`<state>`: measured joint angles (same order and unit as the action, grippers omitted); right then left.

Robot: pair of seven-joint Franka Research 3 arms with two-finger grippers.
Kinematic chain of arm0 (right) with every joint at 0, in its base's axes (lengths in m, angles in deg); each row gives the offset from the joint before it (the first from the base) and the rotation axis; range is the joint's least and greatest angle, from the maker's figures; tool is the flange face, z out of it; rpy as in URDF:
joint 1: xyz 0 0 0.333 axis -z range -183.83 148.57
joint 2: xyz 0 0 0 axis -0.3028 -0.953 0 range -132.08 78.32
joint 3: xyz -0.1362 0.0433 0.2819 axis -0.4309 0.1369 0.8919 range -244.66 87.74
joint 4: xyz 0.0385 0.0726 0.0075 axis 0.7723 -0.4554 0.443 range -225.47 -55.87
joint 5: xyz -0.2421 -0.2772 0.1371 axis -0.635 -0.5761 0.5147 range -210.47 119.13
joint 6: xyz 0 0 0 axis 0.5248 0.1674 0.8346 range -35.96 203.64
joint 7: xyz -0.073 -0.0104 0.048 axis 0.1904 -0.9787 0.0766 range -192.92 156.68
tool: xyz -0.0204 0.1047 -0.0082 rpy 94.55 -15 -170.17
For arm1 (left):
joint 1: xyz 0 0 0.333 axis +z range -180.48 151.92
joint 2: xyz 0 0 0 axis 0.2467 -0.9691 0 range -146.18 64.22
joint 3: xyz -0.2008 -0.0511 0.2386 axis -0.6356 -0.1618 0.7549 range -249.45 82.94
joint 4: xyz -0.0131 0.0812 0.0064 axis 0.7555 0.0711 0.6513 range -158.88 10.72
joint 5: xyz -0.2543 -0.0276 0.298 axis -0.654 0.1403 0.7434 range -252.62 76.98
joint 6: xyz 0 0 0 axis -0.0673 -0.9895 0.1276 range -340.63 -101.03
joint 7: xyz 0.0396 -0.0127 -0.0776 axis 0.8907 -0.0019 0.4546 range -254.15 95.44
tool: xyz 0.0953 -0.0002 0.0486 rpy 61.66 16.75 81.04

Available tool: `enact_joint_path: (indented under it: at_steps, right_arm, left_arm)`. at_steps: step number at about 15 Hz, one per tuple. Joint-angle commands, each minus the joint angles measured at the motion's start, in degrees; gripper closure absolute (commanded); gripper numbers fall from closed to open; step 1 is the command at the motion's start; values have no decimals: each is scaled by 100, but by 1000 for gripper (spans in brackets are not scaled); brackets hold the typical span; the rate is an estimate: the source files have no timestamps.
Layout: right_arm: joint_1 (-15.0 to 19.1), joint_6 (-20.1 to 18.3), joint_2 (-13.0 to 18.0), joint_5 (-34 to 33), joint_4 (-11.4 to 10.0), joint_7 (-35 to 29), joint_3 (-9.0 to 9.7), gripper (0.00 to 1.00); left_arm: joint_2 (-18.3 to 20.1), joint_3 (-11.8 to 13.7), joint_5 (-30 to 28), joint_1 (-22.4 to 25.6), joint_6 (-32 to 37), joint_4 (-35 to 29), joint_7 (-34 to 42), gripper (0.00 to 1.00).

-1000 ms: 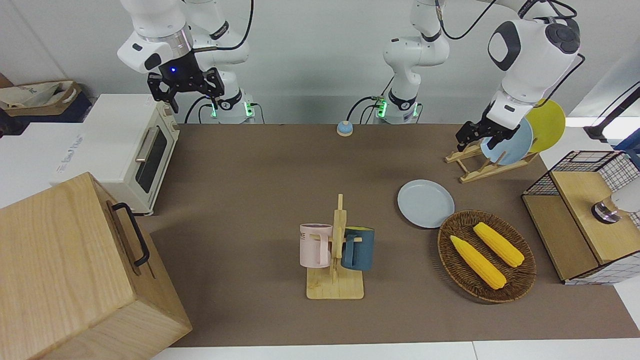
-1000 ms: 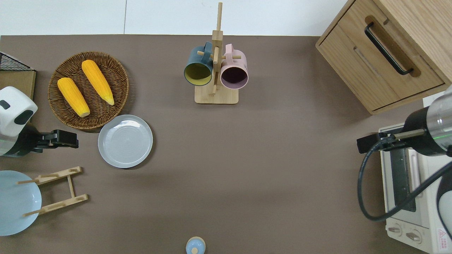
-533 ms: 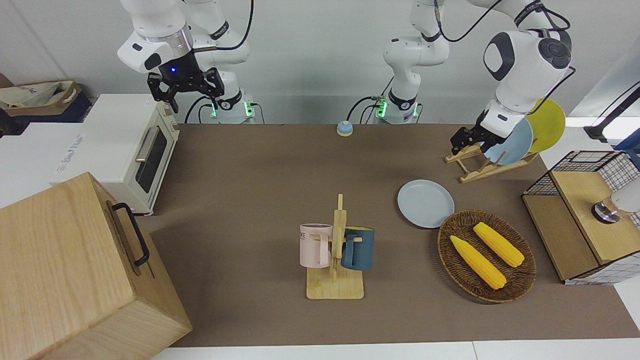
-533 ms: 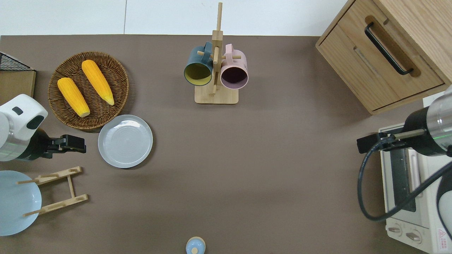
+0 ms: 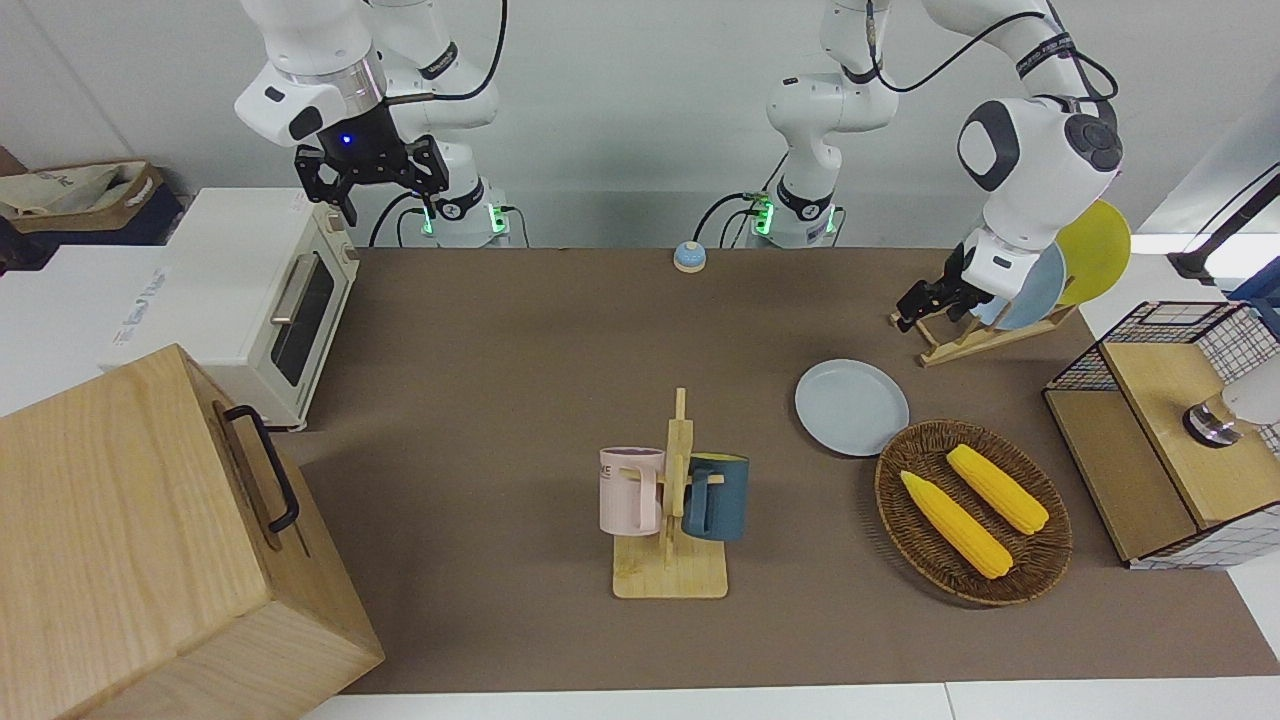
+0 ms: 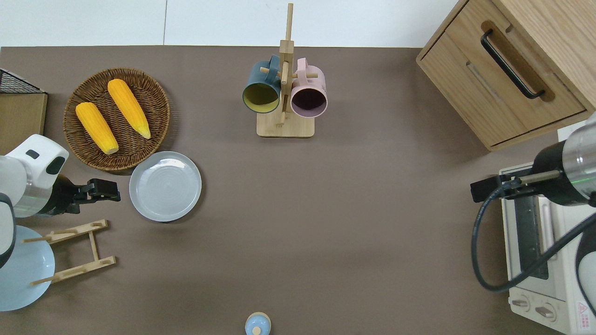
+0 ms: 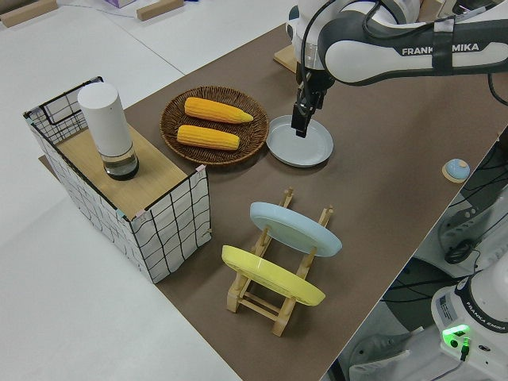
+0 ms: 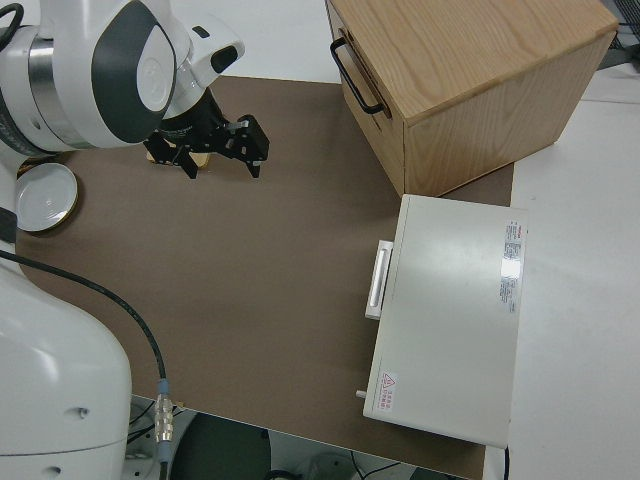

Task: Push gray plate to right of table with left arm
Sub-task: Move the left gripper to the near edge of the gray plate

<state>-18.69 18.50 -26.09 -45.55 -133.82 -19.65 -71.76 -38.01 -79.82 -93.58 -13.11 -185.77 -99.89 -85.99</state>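
My right gripper (image 8: 218, 150) at upper left, fingers spread; gray plate (image 8: 42, 196) at left edge, toaster oven (image 8: 448, 317) lower right.

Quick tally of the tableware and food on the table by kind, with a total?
Plates: 3, the gray plate, a sky-blue plate and a yellow plate, both in the wooden rack
Mugs: 2, teal and pink
Corn cobs: 2
Total: 7

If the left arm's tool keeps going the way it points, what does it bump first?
Probably the gray plate. In the overhead view the left tool points at the plate's rim with only bare table between them. Its height is hard to judge, so it might pass just over the rim.
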Motion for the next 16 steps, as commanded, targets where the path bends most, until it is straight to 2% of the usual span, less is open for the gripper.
enact_joint_path:
  at_steps: [1,6,16]
  right_arm:
    - [115,-83,17,59,45,-14,86,17]
    - [115,-83,17,59,45,-14,77,17]
    - [115,-83,17,59,45,-14,77,17]
  left_arm:
    - [133,-19,-57,-20,-562,-555,-223,2]
    - [159,-89,-4,-29,-1143,-1074,-461,2]
    - [160,-89,-4,-29,-2435,-2111,-479,2]
